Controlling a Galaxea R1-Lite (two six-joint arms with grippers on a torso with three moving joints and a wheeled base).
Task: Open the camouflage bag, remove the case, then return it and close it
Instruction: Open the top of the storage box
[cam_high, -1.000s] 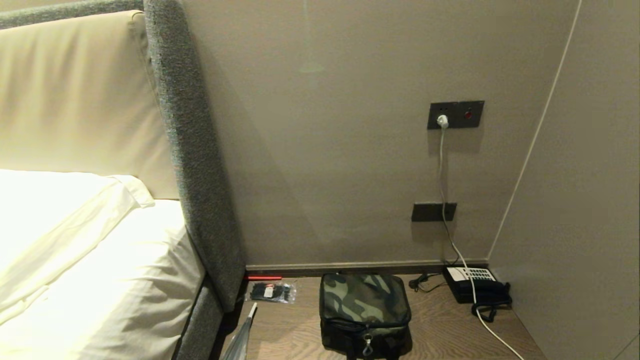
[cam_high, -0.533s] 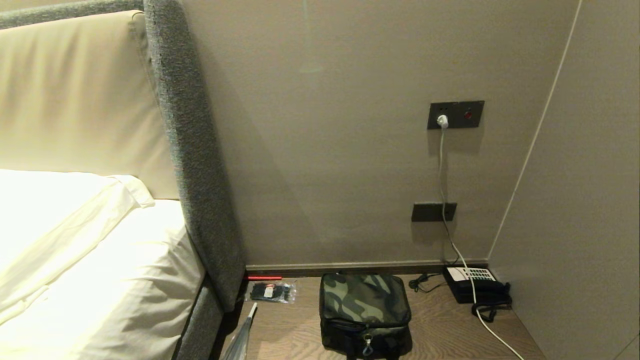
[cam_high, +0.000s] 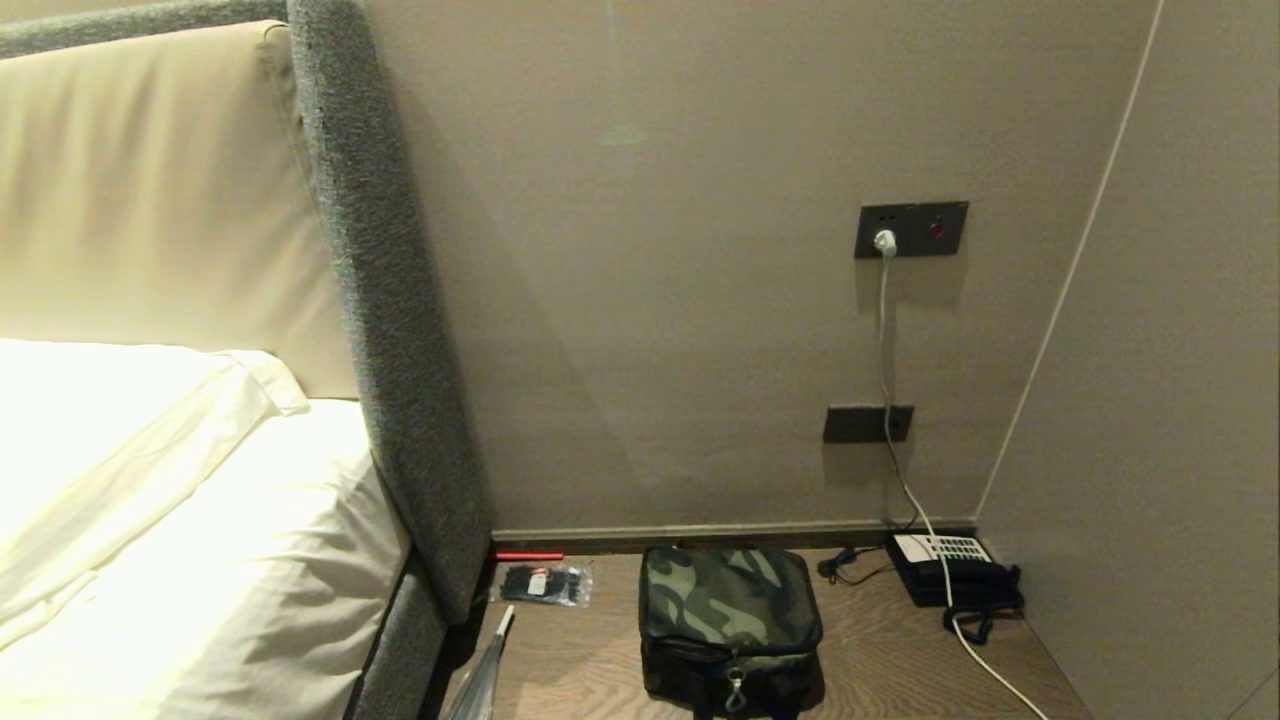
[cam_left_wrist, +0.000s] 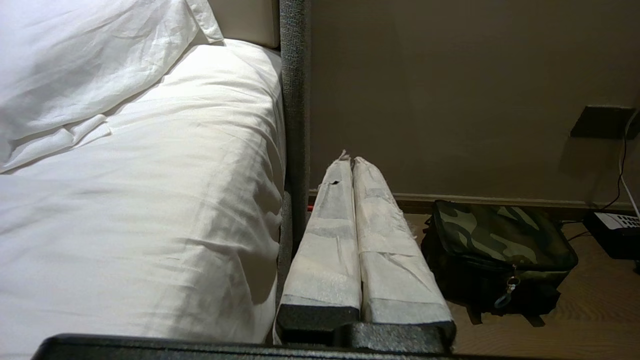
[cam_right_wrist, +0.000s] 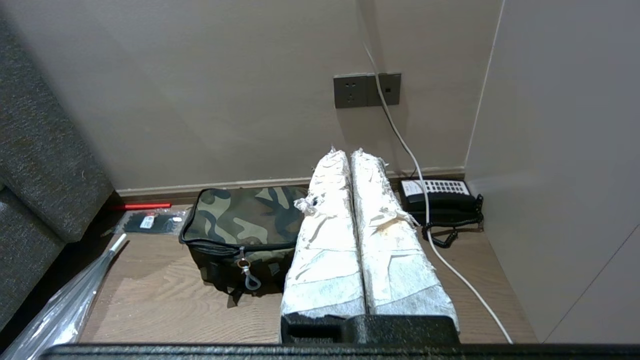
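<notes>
The camouflage bag (cam_high: 729, 620) sits zipped on the wooden bedside surface (cam_high: 880, 660), between the bed frame (cam_high: 400, 400) and the telephone (cam_high: 950, 575), long axis running along the wall. Your right gripper (cam_right_wrist: 350, 155) and left gripper (cam_left_wrist: 352, 160) hang short of it, fingers pressed together, holding nothing. The bag lies ahead between them; its zipper pull (cam_right_wrist: 245, 272) faces you.

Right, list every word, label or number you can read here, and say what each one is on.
None can be read.
telephone: white keypad panel, markings too small to read.
clear packet: small red-and-white label, blurred.
camouflage bag: no lettering visible.
wall socket plate: no text, only a red dot.
</notes>
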